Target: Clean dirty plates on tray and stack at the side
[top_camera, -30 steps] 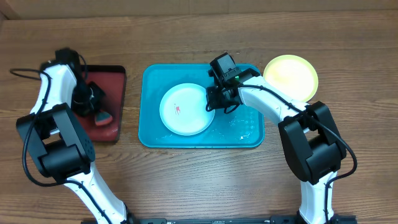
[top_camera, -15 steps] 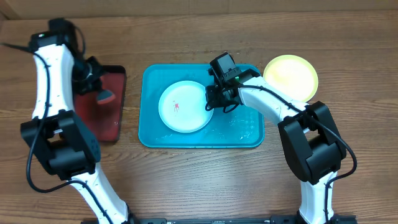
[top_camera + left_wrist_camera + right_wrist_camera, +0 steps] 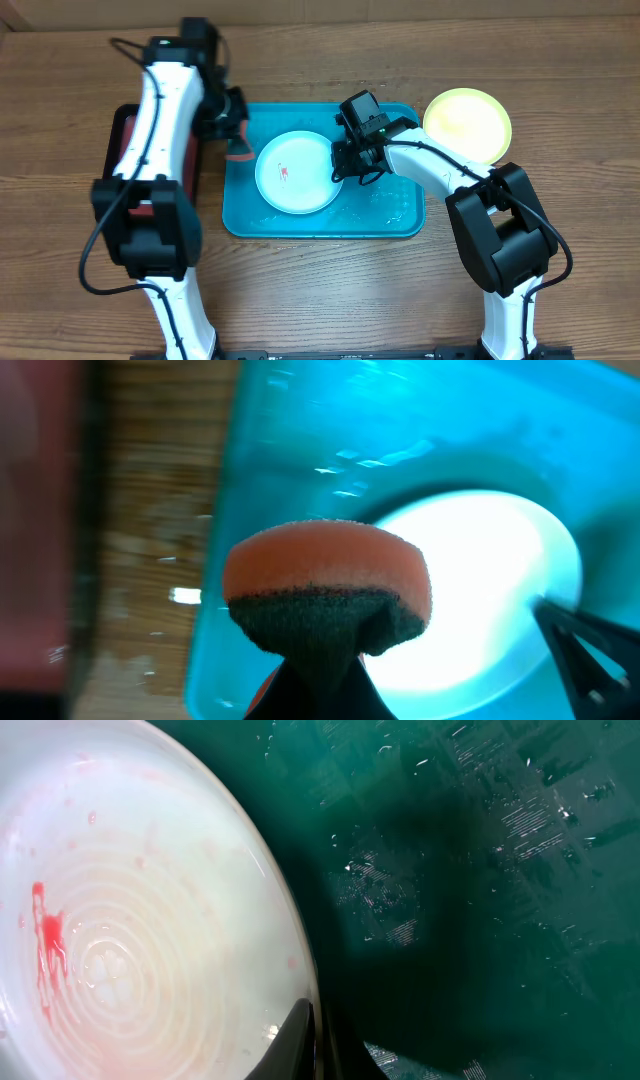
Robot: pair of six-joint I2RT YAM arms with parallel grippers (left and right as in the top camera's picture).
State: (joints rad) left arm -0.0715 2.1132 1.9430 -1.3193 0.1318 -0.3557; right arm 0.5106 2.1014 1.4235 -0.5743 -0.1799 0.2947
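Far left there's the dark red tray (image 3: 119, 140), mostly hidden under the arm. The left gripper (image 3: 232, 125) is clenched on an orange sponge (image 3: 240, 152) with a dark scrub side, hanging over the upper left corner of the teal tray (image 3: 400, 215), not on the plate yet. The white plate (image 3: 296, 174) sits left of middle in that tray, with a red smear (image 3: 284, 175) near its centre. The right gripper (image 3: 345, 165) is pinched onto the plate's right rim, pinning it. The yellow-green plate (image 3: 468, 122) is off on the table (image 3: 320, 290), upper right. My worry: the tray floor looks wet, so a hard scrub could pop the plate out of that thin pinch, or a wide wipe could bump the right fingers.
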